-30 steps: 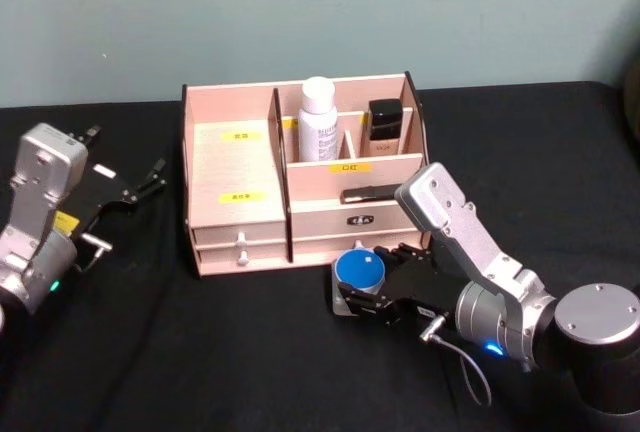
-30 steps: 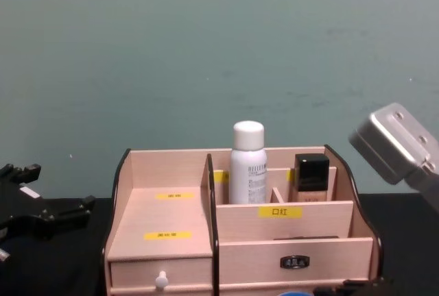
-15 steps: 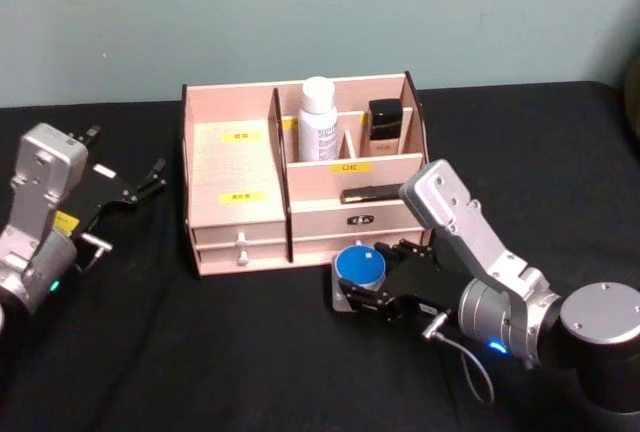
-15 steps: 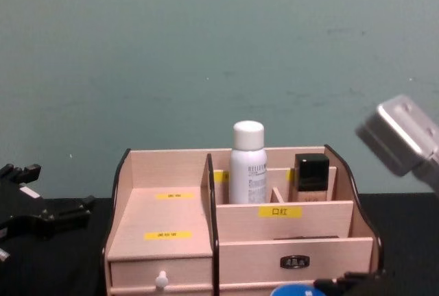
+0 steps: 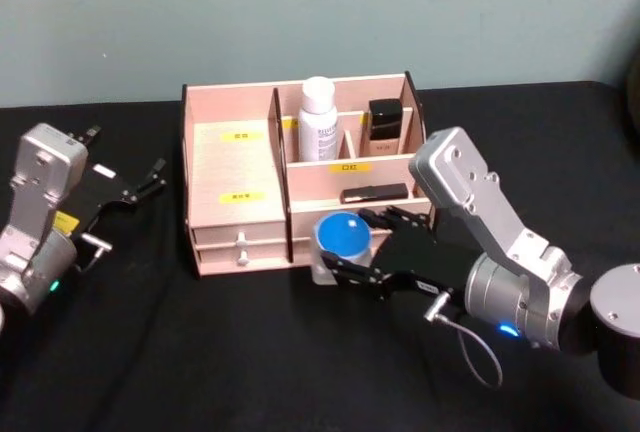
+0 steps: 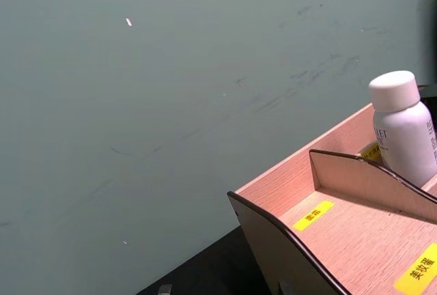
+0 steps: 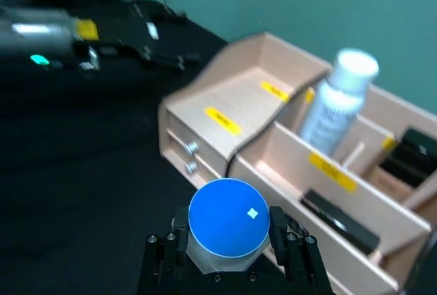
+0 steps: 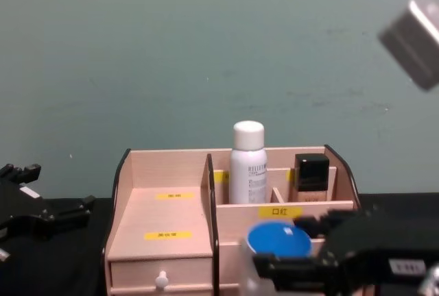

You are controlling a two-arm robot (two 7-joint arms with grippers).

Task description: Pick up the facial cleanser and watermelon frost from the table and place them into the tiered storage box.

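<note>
Head view: the right gripper [image 5: 342, 255] is clamped around a blue-lidded jar [image 5: 343, 234], held above the table [image 5: 230, 352] just before the front edge of the tiered storage box [image 5: 235, 167].
A white bottle [image 5: 318, 120] stands upright in a back compartment; the left gripper [image 5: 125, 182] sits parked near the table's left edge.

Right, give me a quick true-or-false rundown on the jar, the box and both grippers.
1. The right gripper is shut on the jar. True.
2. The jar rests on the table. False: it is held off the table, in front of the box.
3. A white bottle stands upright in a back compartment of the box. True.
4. The left gripper is reaching into the box. False: it sits to the box's left, apart from it.
</note>
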